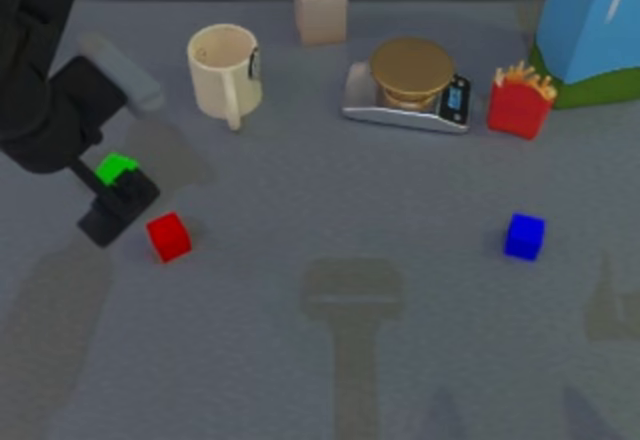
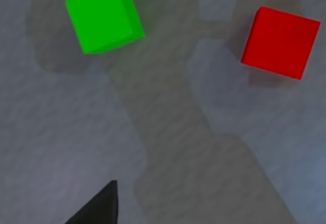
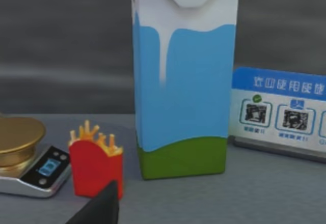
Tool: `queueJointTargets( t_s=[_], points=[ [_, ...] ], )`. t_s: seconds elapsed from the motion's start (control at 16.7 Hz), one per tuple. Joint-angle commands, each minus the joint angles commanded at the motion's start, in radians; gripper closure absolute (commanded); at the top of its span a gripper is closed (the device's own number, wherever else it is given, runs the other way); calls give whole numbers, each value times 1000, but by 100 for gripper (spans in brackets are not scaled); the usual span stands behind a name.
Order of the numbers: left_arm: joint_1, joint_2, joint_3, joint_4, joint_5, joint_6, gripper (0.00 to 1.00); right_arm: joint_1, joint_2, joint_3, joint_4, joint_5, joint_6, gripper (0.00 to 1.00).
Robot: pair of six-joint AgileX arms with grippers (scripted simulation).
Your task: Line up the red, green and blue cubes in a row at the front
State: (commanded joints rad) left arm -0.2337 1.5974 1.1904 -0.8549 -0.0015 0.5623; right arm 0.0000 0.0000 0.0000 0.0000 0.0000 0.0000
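Observation:
The green cube (image 1: 116, 167) lies at the left of the table, partly covered in the top view by my left gripper (image 1: 118, 205), which hovers above it, open and holding nothing. From the left wrist, the green cube (image 2: 104, 18) and the red cube (image 2: 280, 42) both rest on the table ahead of one dark fingertip (image 2: 102, 206). The red cube (image 1: 168, 236) sits just right of the left gripper. Far to the right lies the blue cube (image 1: 524, 236). My right gripper (image 3: 145, 218) is outside the top view, open and facing the back right corner.
Along the back stand a cream mug (image 1: 225, 68), a small brown-topped box (image 1: 321, 5), a scale with a bronze pan (image 1: 408, 85), a red fries carton (image 1: 520, 102) and a tall blue milk carton (image 1: 592, 20). A sign card (image 3: 277, 114) stands beside the carton.

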Motion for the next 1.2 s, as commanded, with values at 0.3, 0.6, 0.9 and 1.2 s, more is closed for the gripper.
queueJointTargets(
  t_s=[0.3,0.6,0.9,1.2],
  points=[
    [-49,330,266,-171,2,118,0,0,0,0,0,0,0,0],
    [-67,449,371,-231,3,163,0,0,0,0,0,0,0,0],
    [-63,448,366,-226,3,163,0,0,0,0,0,0,0,0],
    [-65,516,276,-63,4,165,0,0,0,0,0,0,0,0]
  ],
)
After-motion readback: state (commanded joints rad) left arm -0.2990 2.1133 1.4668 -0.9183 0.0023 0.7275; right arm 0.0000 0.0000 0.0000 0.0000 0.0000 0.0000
